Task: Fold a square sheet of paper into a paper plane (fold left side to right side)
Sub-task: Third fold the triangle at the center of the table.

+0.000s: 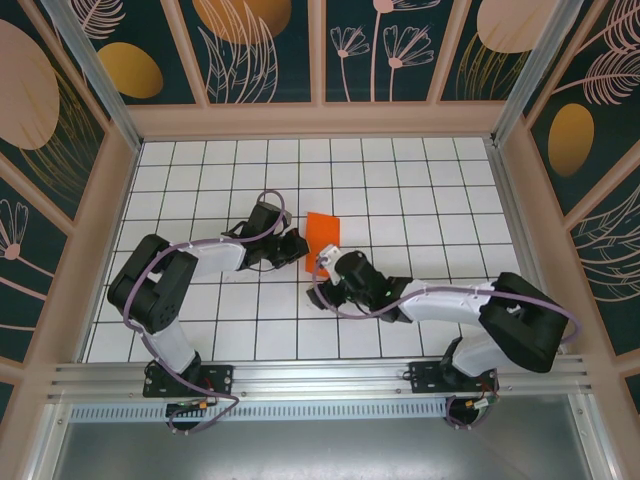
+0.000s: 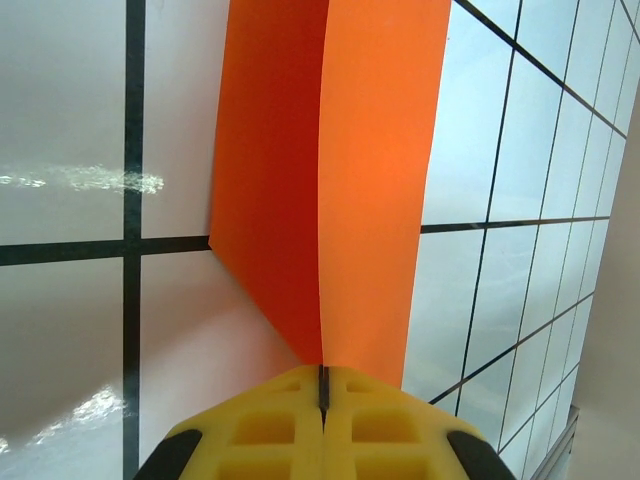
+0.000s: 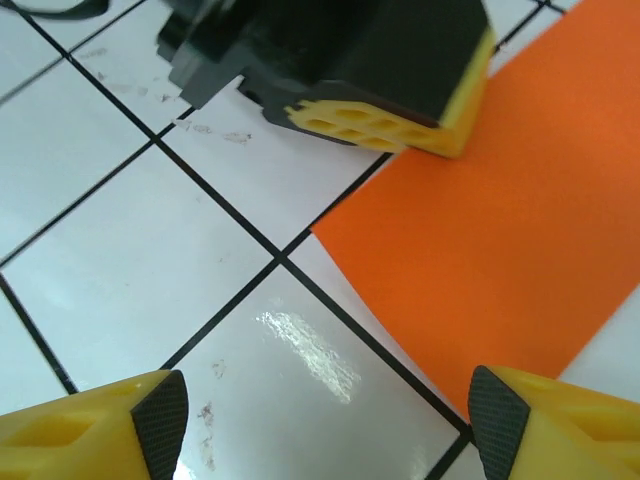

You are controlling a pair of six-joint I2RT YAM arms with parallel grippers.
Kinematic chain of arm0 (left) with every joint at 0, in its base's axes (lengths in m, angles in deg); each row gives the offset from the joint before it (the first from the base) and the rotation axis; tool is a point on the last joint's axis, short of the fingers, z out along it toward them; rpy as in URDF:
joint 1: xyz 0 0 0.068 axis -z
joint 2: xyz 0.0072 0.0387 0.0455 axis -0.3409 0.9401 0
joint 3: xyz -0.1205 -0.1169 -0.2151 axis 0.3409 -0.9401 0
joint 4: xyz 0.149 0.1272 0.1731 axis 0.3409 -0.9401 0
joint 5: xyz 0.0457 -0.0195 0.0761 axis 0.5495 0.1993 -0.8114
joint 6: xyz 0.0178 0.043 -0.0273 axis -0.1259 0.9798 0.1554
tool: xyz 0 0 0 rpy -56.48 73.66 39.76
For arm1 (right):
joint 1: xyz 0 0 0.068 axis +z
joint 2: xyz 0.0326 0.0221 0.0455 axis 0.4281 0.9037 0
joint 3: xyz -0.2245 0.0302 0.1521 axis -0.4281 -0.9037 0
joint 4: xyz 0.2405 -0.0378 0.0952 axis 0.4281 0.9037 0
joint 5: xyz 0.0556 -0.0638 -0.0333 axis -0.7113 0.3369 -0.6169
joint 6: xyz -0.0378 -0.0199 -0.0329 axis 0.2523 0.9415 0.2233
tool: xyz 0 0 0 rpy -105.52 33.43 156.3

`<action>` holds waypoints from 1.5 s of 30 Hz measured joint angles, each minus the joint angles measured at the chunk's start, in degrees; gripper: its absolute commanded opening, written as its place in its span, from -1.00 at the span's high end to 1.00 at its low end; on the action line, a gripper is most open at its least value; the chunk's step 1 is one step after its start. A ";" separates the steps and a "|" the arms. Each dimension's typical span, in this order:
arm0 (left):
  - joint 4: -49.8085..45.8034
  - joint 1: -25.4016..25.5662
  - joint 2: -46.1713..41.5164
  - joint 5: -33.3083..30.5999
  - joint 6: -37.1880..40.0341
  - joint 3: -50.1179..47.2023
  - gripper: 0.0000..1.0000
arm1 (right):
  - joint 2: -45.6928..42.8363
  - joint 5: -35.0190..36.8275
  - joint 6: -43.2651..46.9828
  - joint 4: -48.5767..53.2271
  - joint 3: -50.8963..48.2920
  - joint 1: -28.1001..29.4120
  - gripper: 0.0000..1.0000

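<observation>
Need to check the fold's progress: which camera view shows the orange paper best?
The left wrist view: the orange paper runs up its middle, two layers meeting along an edge, pinched in the shut left gripper. The right wrist view shows one corner at that gripper. The top view shows it small between the arms.

My left arm [image 1: 160, 290] and right arm [image 1: 510, 320] look alike: bulky black joint housings, white link shells and black bases, with a lilac cable [image 1: 268, 194] looping along each. The left gripper [image 2: 323, 385] has yellow fingers [image 2: 260, 430] moulded with hollow cells. On the right gripper [image 3: 330, 420] I see the same yellow, faced with dark grey pads [image 3: 160, 420].
</observation>
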 measured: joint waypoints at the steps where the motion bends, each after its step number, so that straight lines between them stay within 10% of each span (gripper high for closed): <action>1: -0.02 0.00 0.00 0.00 0.00 -0.02 0.95 | 1.36 2.19 1.11 -0.35 0.48 1.11 -0.55; 18: -0.04 0.04 0.00 0.00 0.00 -0.02 0.95 | 16.06 18.03 17.81 -3.56 9.88 4.46 -0.35; 32: -0.04 0.04 0.00 0.02 0.04 -0.02 0.93 | 16.28 18.60 20.98 -4.55 10.01 4.39 1.00; 45: -6.67 -1.86 -4.79 -2.08 4.46 0.00 0.10 | 15.54 13.42 20.17 -4.50 10.01 2.69 1.00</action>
